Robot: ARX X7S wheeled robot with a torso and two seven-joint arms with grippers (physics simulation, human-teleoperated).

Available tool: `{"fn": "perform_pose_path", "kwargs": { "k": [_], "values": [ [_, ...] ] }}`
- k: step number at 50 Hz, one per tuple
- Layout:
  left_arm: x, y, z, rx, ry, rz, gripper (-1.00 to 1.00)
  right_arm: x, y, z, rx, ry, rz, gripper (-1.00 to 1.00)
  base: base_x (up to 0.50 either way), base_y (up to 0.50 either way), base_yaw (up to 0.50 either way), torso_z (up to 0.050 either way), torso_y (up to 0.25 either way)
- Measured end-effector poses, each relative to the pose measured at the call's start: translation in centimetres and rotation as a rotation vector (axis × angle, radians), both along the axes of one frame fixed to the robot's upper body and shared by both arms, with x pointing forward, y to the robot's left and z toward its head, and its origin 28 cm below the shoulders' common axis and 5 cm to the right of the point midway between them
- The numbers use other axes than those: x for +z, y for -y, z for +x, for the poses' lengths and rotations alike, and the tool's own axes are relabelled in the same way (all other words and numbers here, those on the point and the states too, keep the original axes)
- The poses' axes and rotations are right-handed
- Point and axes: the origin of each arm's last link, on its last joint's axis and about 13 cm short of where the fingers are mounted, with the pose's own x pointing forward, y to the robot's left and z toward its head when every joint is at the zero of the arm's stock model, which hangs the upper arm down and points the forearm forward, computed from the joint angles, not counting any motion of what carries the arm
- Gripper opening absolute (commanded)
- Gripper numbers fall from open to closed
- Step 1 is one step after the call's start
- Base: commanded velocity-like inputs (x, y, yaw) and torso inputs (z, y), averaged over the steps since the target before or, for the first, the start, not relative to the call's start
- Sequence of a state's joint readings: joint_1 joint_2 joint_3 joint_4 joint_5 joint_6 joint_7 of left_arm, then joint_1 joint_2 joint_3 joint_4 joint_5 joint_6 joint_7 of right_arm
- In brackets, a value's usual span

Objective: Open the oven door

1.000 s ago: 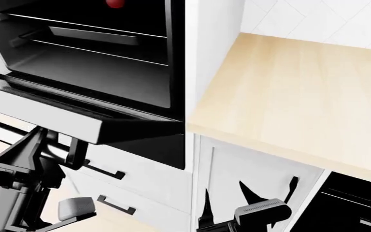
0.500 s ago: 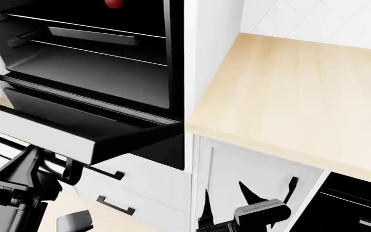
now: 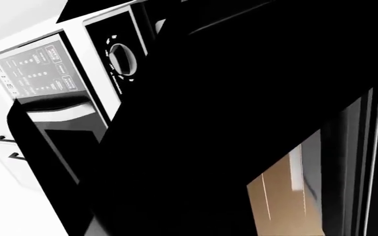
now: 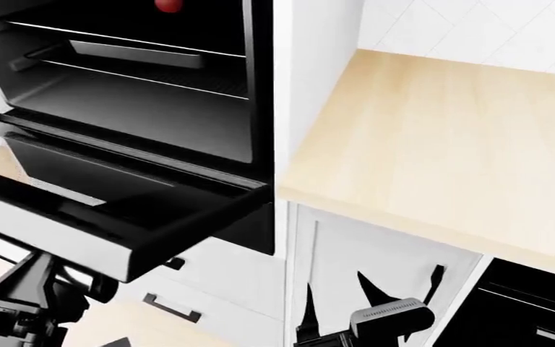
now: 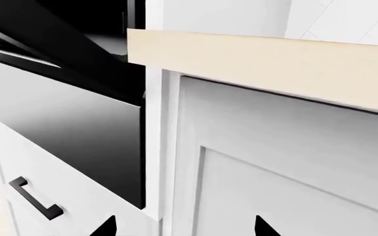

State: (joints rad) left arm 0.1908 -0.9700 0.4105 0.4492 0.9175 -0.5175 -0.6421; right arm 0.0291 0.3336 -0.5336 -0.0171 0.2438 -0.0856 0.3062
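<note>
The oven door [image 4: 113, 210], glossy black, hangs far down at the left, close to level, with its inner side facing up. The oven cavity [image 4: 152, 108] behind it stands exposed. My left arm [image 4: 22, 307] is under the door's front edge, and the door hides part of its gripper. In the left wrist view the door's black surface [image 3: 228, 123] fills most of the picture and no fingers show. My right gripper [image 4: 374, 296] is open and empty in front of the white cabinet door [image 4: 384, 246], to the right of the oven; its fingertips [image 5: 104, 227] stand well apart.
Wire racks and a tray [image 4: 138, 52] sit inside the oven, with something red [image 4: 168, 4] above them. A light wood countertop [image 4: 451, 144] lies to the right. White drawers with black handles [image 4: 171, 307] are below the oven, and a black appliance [image 4: 538, 303] is at the lower right.
The oven door has swung further down and toward me. My left arm has sunk lower beneath it, and its fingers still show in part. The right gripper has not moved.
</note>
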Motion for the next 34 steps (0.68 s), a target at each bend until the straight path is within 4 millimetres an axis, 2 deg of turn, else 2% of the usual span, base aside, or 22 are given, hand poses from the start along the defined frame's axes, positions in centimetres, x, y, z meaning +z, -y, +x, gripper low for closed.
{"fn": "perform_pose_path", "kwargs": {
  "k": [34],
  "values": [
    [-2.0,-0.8,-1.6,-0.004,0.004,0.007,-1.00,-0.1,0.0,0.0,-0.001,-0.004,-0.007,1.00,0.00,0.00,0.00,0.002,0.006]
  ]
}}
